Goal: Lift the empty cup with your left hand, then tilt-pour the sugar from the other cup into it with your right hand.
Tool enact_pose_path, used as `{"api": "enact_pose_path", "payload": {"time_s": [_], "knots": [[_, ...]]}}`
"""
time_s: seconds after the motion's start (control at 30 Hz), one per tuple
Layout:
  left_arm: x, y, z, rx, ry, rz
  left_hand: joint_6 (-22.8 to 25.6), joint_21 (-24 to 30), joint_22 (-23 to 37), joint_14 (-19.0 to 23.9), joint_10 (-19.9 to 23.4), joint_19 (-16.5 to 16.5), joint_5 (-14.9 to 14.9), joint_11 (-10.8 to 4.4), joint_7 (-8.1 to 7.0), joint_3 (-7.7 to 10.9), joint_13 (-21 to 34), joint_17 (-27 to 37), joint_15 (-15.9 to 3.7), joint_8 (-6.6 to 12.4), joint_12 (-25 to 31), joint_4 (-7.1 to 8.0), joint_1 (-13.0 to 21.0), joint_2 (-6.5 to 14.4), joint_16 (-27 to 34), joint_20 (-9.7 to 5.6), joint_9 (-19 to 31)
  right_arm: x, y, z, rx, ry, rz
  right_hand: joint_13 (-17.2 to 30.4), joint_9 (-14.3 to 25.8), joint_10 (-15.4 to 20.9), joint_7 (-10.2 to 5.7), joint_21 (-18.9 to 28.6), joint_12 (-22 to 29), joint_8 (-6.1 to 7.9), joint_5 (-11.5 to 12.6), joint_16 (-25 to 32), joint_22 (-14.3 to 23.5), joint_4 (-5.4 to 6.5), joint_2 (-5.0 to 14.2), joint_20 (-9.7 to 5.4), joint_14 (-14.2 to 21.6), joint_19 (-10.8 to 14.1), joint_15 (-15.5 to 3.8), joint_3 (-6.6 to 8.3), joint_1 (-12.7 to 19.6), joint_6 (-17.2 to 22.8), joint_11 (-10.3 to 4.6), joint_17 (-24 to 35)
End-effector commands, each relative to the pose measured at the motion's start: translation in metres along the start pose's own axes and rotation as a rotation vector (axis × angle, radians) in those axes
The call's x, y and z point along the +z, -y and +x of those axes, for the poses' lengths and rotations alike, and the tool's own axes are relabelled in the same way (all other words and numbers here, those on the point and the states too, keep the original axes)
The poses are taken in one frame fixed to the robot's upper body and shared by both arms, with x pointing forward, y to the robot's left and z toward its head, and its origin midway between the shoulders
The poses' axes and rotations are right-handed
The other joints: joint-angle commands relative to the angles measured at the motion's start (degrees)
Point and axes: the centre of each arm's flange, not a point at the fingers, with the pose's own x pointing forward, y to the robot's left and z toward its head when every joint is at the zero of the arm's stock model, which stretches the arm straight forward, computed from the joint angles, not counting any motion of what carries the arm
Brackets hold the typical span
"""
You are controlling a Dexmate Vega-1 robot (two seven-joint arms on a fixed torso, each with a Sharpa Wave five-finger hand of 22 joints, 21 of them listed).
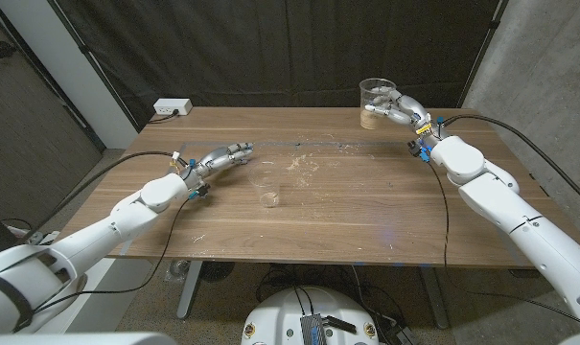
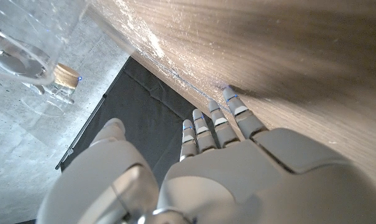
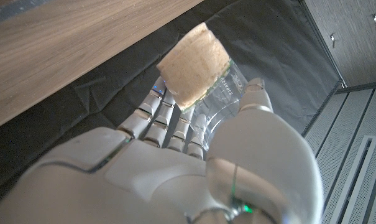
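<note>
Head view: right hand (image 1: 397, 108) sits upper right of frame, fingers wrapped round the clear cup w/ sugar (image 1: 376, 101) at the far edge of the table (image 1: 347, 211). The cup is upright, brown sugar in its base; can't tell if it touches the table or is just off it. Right wrist view shows the same grip: right hand (image 3: 194, 155) fingers (image 3: 156, 118) curl round one side, thumb on the other, sugar packed at the cup's bottom end (image 3: 194, 71).

Empty cup (image 1: 267, 190) stands upright near centre of frame, on the table, apart from both hands. Left hand (image 1: 218, 159) is left of centre, just beside and a bit beyond the empty cup, not touching it; fingers stretched out together, holding nothing. Left wrist view: left hand (image 2: 225, 168) fingers (image 2: 215, 121) straight & close to each other, thumb held apart, alongside the wood surface; clear cup wall (image 2: 32, 50) at upper left of that frame.

Whitish grains scattered on the table centre (image 1: 302, 165). White power strip (image 1: 173, 108) at upper left, table's far corner
</note>
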Motion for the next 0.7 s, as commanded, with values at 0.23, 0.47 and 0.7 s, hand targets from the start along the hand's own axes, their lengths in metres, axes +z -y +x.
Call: {"api": "enact_pose_path", "payload": {"time_s": [0.23,0.47,0.7], "knots": [[-0.02,0.014,-0.056,0.113,0.096,0.028,0.27,0.3,0.3,0.18,0.36,0.65,0.54,-0.06,-0.02,-0.63,0.2,0.13,-5.13,0.21,0.35,0.33,-1.01,-0.29,0.08,-0.08,0.1,0.023,-0.008,0.006,-0.003,0.017,-0.066,0.51,0.34,0.36,0.05,0.75,0.67,0.5,0.14,-0.52,0.3,0.38,0.52,-4.09,0.78,-0.38,-10.69,0.02,-0.55,0.22,-0.1,0.23],[-0.022,0.015,-0.074,0.153,0.124,0.044,-0.1,0.2,0.22,-0.01,0.08,0.75,0.94,-0.03,-0.01,-2.19,0.33,0.17,-5.02,0.11,0.26,0.61,-2.35,-2.24,0.06,0.09,0.13,0.031,-0.013,0.016,0.009,0.033,-0.085,0.83,0.48,0.43,0.01,0.89,0.74,0.54,0.14,-0.76,0.35,0.43,0.61,-4.26,0.87,-0.55,-10.7,0.03,-0.61,0.24,-0.43,0.37],[-0.02,0.014,-0.088,0.175,0.15,0.065,-0.77,-0.01,0.06,-0.56,-0.53,0.87,1.66,0.26,-0.05,-4.57,0.5,0.19,-4.73,-0.03,0.07,0.56,-3.69,-5.28,-0.08,0.35,0.15,0.037,-0.014,0.019,0.008,0.045,-0.1,1.09,0.58,0.55,0.14,1.08,0.83,0.63,0.15,-0.83,0.39,0.42,0.64,-4.26,0.94,-0.49,-10.7,0.04,-0.6,0.44,-0.23,0.59]]}}
